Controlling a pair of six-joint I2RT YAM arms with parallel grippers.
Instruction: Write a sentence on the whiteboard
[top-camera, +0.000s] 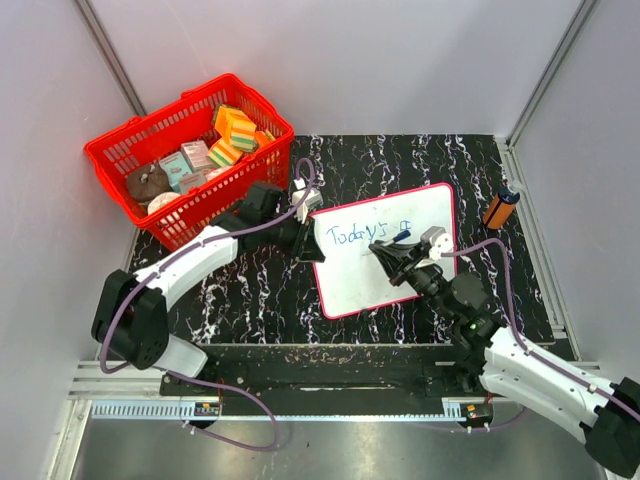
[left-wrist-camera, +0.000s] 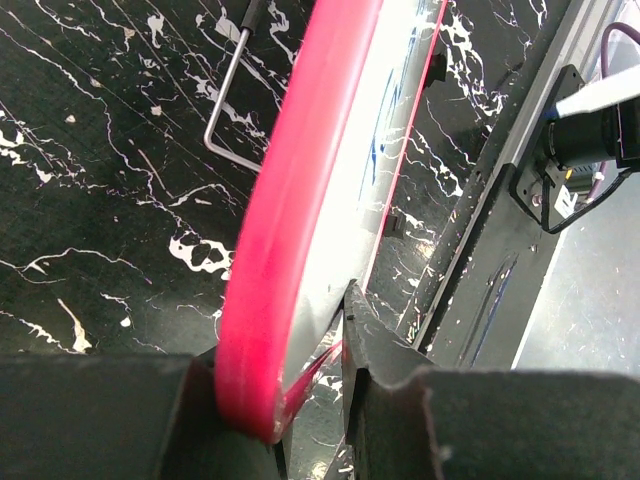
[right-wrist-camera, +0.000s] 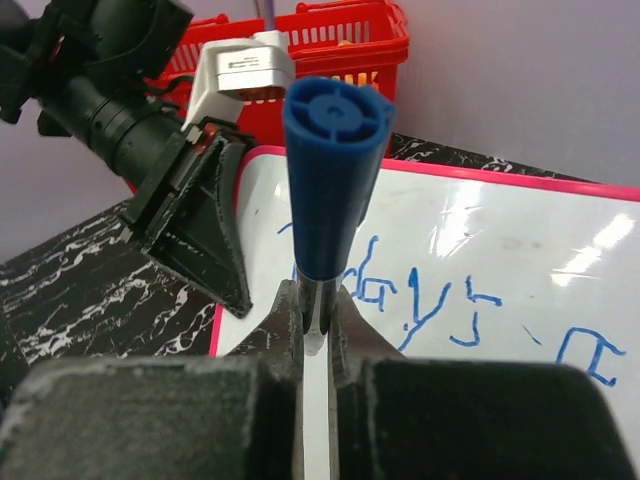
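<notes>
Left hand (left-wrist-camera: 285, 400) clamped, right hand (right-wrist-camera: 315, 320) seemingly pinched shut

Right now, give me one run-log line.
left jaws: shut on whiteboard rim | right jaws: shut on blue marker | sentence: starts "Today's", unfinished

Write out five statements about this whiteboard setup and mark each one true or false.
1. The left gripper is clamped on the rim of the whiteboard. True.
2. The right gripper is empty. False: it is shut on a blue marker.
3. The sentence begun on the board is in blue ink. True.
4. The whiteboard lies inside the red basket. False: it lies on the black table, beside the basket.
5. An orange object lies on the table off the board's right side. True.
</notes>
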